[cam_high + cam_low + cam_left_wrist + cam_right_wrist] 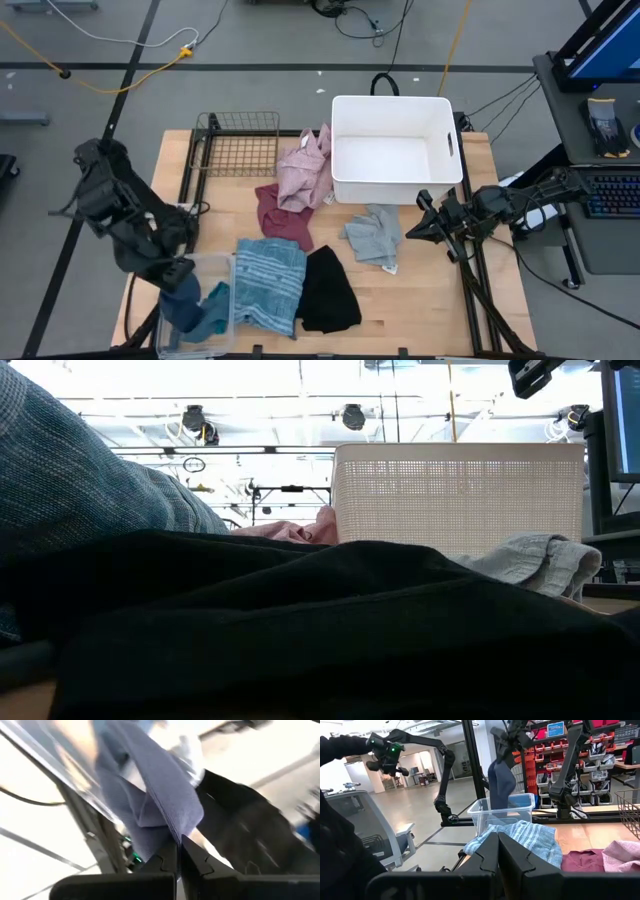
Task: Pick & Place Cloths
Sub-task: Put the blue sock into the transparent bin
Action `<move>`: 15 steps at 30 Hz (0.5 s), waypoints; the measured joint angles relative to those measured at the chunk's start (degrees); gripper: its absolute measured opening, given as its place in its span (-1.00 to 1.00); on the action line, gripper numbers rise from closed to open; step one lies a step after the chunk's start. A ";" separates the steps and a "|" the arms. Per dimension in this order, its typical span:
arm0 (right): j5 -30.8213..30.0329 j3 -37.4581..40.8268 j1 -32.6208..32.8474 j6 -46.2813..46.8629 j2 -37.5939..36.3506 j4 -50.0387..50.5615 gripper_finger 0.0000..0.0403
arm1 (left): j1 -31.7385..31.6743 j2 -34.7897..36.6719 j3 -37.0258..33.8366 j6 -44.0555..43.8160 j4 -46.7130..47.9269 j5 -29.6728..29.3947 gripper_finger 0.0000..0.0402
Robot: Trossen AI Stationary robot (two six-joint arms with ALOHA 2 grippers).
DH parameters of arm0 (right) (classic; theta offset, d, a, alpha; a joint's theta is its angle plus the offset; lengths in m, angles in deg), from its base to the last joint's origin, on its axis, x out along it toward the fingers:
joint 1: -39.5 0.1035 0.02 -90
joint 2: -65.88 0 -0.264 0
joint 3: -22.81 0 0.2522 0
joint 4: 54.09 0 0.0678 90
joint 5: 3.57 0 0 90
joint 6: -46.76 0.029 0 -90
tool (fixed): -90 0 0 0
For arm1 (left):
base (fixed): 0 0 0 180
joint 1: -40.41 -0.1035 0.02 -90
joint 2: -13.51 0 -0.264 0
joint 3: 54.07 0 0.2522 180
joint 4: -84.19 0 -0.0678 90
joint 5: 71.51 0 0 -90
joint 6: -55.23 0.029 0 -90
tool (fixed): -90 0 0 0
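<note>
left gripper (pixel 178 272): pinched tight on the navy cloth (pixel 183 297), dangling over the clear bin (pixel 222 262)
right gripper (pixel 415 231): fingers pressed together, empty, beside the grey cloth (pixel 373 237)

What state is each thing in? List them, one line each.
left gripper: shut on the navy cloth, raised over the clear bin.
navy cloth: hanging, lower end in the clear bin.
clear bin: upright, teal cloth inside.
right gripper: shut, empty, beside the grey cloth.
white basket: upright, empty.
grey cloth: crumpled on the table.
black cloth: lying flat.
</note>
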 joint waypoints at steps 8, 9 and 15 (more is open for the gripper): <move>0.02 0.00 0.00 -0.01 0.00 0.13 -1.00 | 1.09 -4.08 0.00 -0.04 4.33 0.03 -1.00; 0.02 0.00 0.00 0.00 0.00 0.13 -1.00 | 1.14 -4.63 0.00 -0.02 4.70 0.02 -1.00; 0.17 0.00 0.00 0.00 0.00 0.13 -1.00 | 1.19 -9.24 0.00 0.93 6.76 -0.05 -1.00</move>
